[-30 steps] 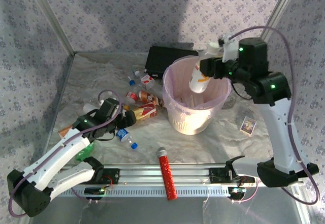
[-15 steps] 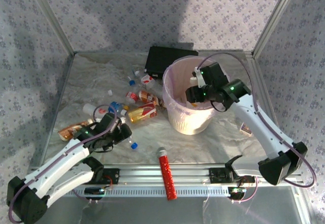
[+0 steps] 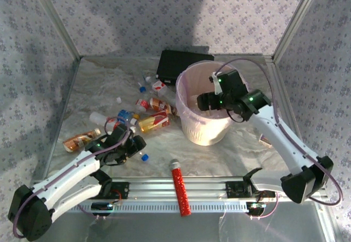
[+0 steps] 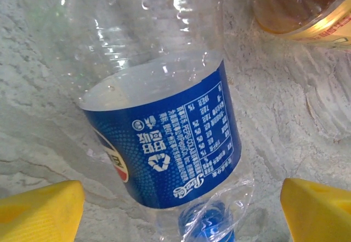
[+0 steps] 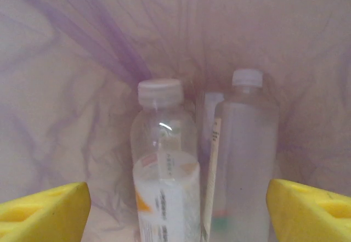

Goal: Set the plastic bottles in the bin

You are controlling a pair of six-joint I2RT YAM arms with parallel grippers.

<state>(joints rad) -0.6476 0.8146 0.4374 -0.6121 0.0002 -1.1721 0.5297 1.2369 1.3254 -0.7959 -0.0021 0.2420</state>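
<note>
My left gripper is open, low over a clear plastic bottle with a blue label and blue cap lying on the table. The bottle lies between the yellow fingertips, which stand apart from it. From above, this gripper sits just left of the blue cap. My right gripper reaches inside the pale pink bin and is open. Between its wide fingers a white-labelled bottle and a clear bottle lean against the bin wall, neither touched.
More bottles lie left of the bin: an amber one, a brown one and small ones. A black box is behind the bin, a red glitter tube at the near rail, a small card on the right.
My right gripper dropped into the bin and opened, letting go of the white-labelled bottle. My left gripper moved nearer, down over the blue-labelled bottle.
</note>
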